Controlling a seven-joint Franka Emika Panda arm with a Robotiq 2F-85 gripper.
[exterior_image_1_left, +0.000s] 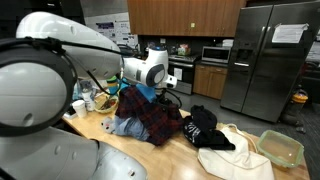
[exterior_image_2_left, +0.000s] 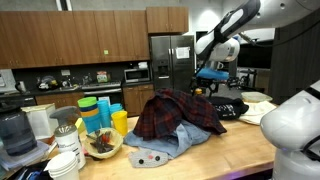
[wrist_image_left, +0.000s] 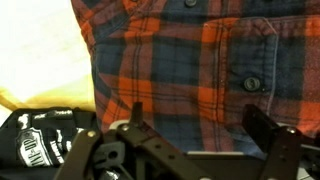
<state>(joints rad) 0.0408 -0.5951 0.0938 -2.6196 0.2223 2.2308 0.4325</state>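
Note:
A red and navy plaid shirt (wrist_image_left: 190, 60) fills the wrist view, with a buttoned pocket at the right. My gripper (wrist_image_left: 200, 125) hangs open above it, nothing between its fingers. In both exterior views the shirt (exterior_image_1_left: 150, 112) (exterior_image_2_left: 178, 113) lies heaped on the wooden counter on top of a blue denim garment (exterior_image_2_left: 160, 148) (exterior_image_1_left: 128, 127). The gripper (exterior_image_2_left: 208, 76) hovers just above the pile's far side. A black garment with white print (wrist_image_left: 40, 140) (exterior_image_1_left: 203, 128) lies beside the shirt.
A cream cloth (exterior_image_1_left: 235, 158) and a clear green-rimmed container (exterior_image_1_left: 281, 147) lie at one end of the counter (exterior_image_2_left: 230, 150). Coloured cups (exterior_image_2_left: 100, 112), stacked white bowls (exterior_image_2_left: 66, 160), a basket (exterior_image_2_left: 102, 145) and a blender (exterior_image_2_left: 14, 135) crowd the opposite end. A steel fridge (exterior_image_1_left: 270, 60) stands behind.

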